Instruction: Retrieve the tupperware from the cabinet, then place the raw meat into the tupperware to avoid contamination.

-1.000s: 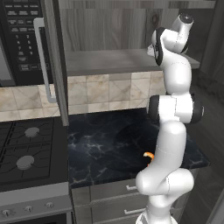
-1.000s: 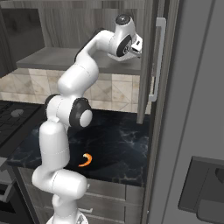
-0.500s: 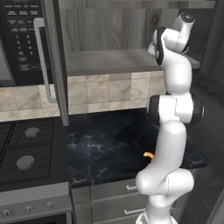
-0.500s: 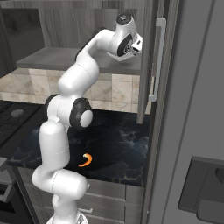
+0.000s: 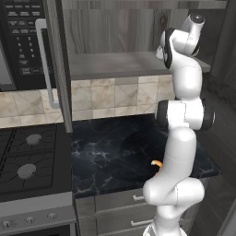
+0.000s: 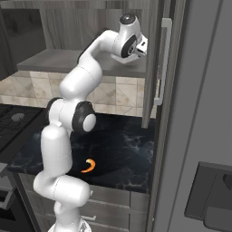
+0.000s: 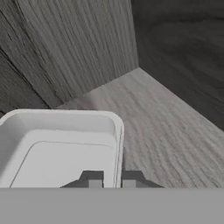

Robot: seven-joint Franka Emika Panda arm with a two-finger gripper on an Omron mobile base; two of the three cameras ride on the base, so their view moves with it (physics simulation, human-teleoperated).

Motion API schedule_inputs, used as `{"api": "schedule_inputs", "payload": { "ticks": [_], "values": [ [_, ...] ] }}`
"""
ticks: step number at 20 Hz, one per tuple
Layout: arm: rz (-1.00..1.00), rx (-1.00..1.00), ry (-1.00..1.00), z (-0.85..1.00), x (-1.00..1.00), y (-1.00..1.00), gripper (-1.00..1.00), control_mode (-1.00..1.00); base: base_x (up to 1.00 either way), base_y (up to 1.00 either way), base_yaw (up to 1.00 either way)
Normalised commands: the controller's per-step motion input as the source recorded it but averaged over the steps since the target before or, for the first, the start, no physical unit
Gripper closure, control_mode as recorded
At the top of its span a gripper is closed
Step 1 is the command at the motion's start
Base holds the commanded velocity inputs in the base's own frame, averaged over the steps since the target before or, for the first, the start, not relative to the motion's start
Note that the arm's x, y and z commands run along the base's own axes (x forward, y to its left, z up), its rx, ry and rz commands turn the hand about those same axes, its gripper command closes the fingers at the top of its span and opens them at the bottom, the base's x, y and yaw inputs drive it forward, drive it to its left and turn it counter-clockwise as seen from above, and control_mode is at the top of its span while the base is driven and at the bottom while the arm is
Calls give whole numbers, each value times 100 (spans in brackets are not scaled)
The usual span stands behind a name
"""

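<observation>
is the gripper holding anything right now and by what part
Yes: the gripper is shut on the tupperware, pinching its side wall at the rim, one finger inside and one outside, on the cabinet shelf.

in my hand view the tupperware (image 7: 61,144) runs off the left edge, its near end hidden. the gripper (image 7: 112,180) shows just two tips. from the left base, my arm covers part of the raw meat (image 5: 156,162) near the counter's (image 5: 106,152) front edge.

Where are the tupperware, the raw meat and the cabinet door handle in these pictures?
tupperware (image 7: 61,144): hand view, on its pale inner floor.
raw meat (image 6: 89,166): right base view, middle of the orange crescent.
cabinet door handle (image 6: 163,63): right base view, mid silver bar.
</observation>
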Motion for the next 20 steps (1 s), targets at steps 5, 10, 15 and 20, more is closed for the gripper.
{"api": "schedule_inputs", "payload": {
  "ticks": [5, 10, 15, 20],
  "values": [
    [0, 0, -3, 1, -27, 19, 100, -100, 0, 0, 0],
    [0, 0, -7, 0, -46, 31, 100, -100, 0, 0, 0],
    [1, -1, -5, 0, -51, 36, 100, -100, 0, 0, 0],
    [2, -2, -3, 0, -58, 41, 100, -100, 0, 0, 0]
  ]
}}
